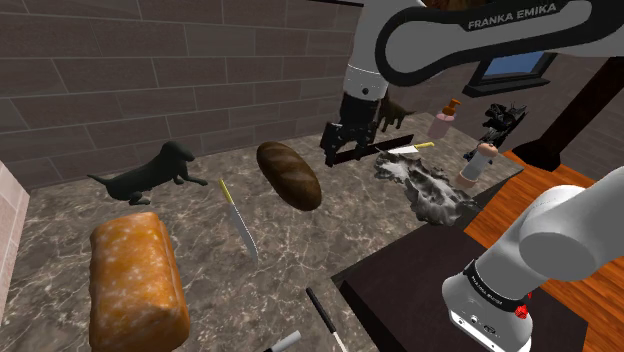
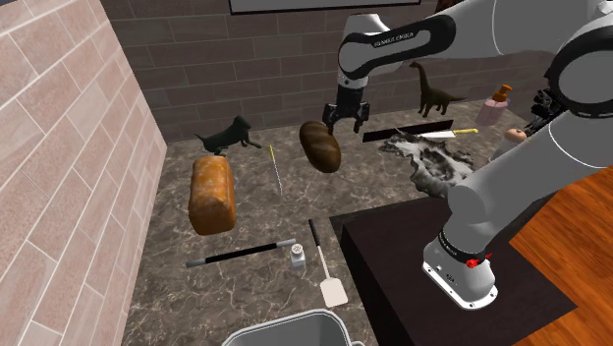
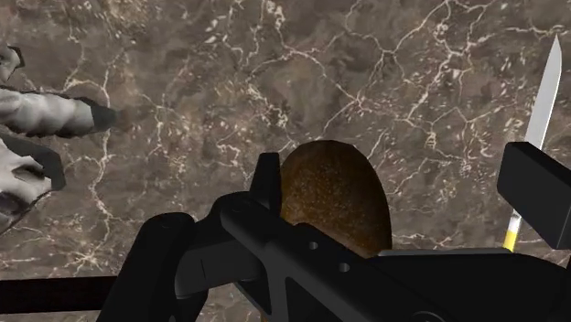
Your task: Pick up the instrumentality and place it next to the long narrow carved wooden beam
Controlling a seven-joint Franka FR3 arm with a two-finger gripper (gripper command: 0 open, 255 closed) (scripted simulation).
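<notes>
"FRANKA EMIKA" on the white arm (image 1: 505, 35)

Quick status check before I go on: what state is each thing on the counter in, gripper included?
gripper: open, empty, over the end of the dark loaf.
dark beam: lying flat on the counter.
knife beside the dark beam: lying flat.
knife beside the dark loaf: lying flat, untouched.
dark loaf: lying flat.
orange loaf: lying flat.
pump bottle: upright.
shaker: upright.
dinosaur figurine: standing.

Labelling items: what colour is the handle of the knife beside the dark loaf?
Yellow; the handle of that knife shows best in the shoulder view.
</notes>
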